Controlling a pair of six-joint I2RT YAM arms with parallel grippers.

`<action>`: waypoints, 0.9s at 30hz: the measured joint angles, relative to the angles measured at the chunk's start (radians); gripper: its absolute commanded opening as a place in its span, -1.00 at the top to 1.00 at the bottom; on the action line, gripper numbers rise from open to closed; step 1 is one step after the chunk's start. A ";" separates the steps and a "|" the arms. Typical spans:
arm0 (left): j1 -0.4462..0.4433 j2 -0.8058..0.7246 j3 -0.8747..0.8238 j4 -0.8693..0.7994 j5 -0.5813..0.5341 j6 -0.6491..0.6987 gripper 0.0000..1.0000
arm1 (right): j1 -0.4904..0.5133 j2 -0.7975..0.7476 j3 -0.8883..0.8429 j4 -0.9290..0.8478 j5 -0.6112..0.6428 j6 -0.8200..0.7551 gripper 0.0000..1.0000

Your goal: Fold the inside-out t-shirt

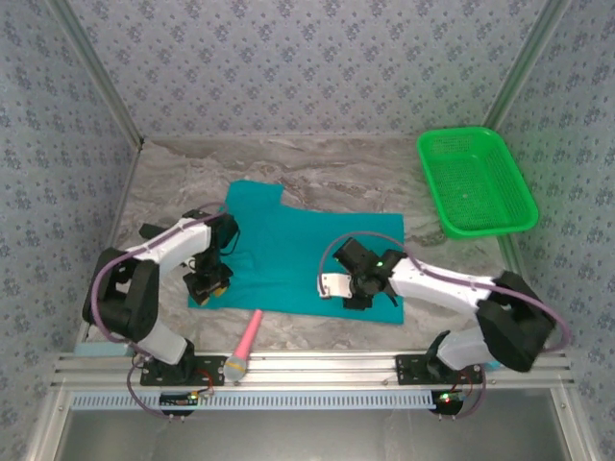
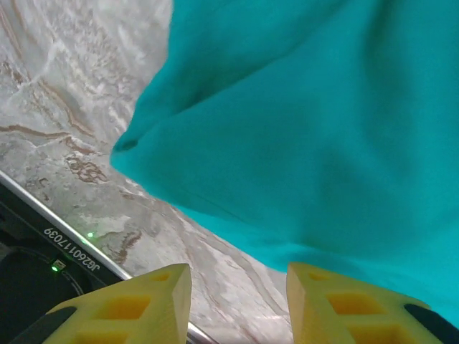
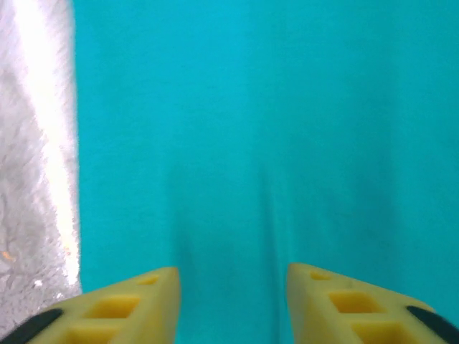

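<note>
The inside-out t-shirt (image 1: 298,254) is teal and lies spread flat on the marble table. My left gripper (image 1: 209,286) hovers at the shirt's near-left edge. In the left wrist view its yellow fingers (image 2: 147,297) stand apart over bare marble, just off the cloth's hem (image 2: 215,215), and hold nothing. My right gripper (image 1: 352,292) is over the shirt's near-right part. Its fingers (image 3: 136,301) are parted above smooth teal cloth (image 3: 265,143), with nothing between them.
A green plastic basket (image 1: 476,182) stands at the back right, apart from the shirt. A pink stick-like object (image 1: 248,338) lies near the front rail, just below the shirt's near edge. The metal rail (image 1: 317,365) runs along the table's near edge. Patterned walls enclose three sides.
</note>
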 measured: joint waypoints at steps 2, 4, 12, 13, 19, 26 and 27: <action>0.007 0.061 -0.004 0.023 -0.013 -0.003 0.24 | 0.005 0.093 0.021 -0.026 0.021 -0.016 0.60; 0.021 0.111 -0.004 0.051 -0.029 -0.002 0.23 | 0.017 0.143 0.068 -0.055 0.064 -0.027 0.71; 0.059 0.135 0.005 0.039 -0.048 0.064 0.00 | 0.047 0.220 0.125 -0.160 0.161 -0.046 0.73; 0.060 0.135 0.005 0.034 -0.049 0.074 -0.10 | 0.046 0.212 0.121 -0.164 0.161 -0.045 0.73; 0.071 0.076 0.004 0.043 0.004 0.155 -0.46 | 0.018 0.142 0.070 -0.211 0.165 -0.046 0.63; 0.079 -0.034 0.124 0.017 0.025 0.262 -0.64 | -0.112 0.063 0.060 -0.367 0.176 0.007 0.13; 0.080 -0.047 0.167 0.014 0.021 0.287 -0.69 | -0.140 0.026 0.069 -0.369 0.176 0.021 0.05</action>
